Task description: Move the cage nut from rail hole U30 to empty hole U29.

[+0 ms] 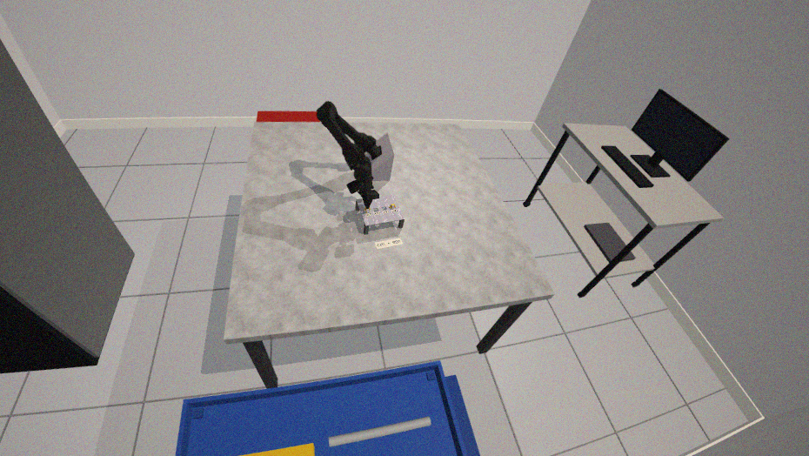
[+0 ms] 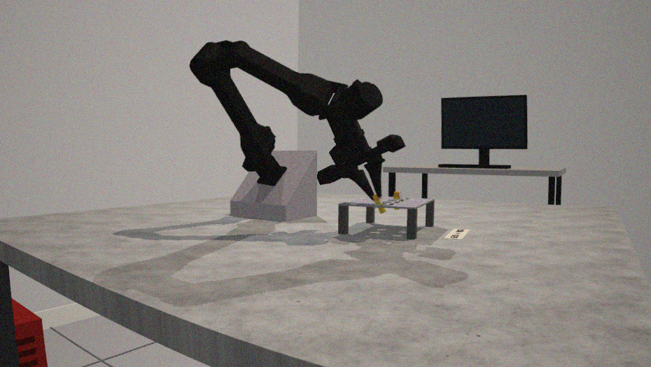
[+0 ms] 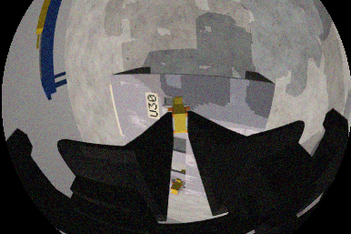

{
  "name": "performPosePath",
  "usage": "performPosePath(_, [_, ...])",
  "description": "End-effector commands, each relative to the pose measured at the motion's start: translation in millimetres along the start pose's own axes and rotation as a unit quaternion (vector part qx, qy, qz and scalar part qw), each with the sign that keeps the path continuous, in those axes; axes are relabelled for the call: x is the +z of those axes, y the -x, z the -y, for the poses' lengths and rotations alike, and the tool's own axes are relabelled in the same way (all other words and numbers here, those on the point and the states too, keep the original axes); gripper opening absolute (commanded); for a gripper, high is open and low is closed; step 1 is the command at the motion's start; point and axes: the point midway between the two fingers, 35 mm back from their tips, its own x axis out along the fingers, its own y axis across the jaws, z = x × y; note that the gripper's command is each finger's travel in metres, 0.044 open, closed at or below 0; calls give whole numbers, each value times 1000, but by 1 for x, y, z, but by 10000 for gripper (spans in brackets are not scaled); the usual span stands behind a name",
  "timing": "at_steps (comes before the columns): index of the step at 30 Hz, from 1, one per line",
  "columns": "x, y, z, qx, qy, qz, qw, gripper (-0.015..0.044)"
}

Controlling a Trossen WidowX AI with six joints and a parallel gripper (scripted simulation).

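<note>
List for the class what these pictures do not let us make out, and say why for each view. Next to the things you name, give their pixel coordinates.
- Spring wings of the gripped cage nut [image 2: 379, 203] [image 3: 180, 122]: too small in the exterior view to tell whether open.
- Lettering on the card on the table [image 1: 388, 238] [image 2: 456, 233]: too small in the top and exterior views.
- Far end of the yellow object [image 1: 286, 450]: cut off by the top view's bottom edge.
- Most of the red object [image 1: 286, 117]: hidden behind the table in the top view.

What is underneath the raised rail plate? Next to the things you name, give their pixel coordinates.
Below the rail plate [image 1: 384, 219] [image 2: 417, 203] [image 3: 132, 127], the exterior view shows shadowed tabletop [image 2: 331, 295] and the yellow lower end of the gripped cage nut [image 2: 381, 209] [image 3: 180, 122]. Whether its wings are open cannot be made out.
</note>
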Motion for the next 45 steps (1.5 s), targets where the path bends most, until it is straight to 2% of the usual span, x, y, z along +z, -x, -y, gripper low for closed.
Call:
performPosePath(1, [0,0,0,0,-2,1,1000,29])
performPosePath(45, [1,0,3,29,-2,0,1000,29])
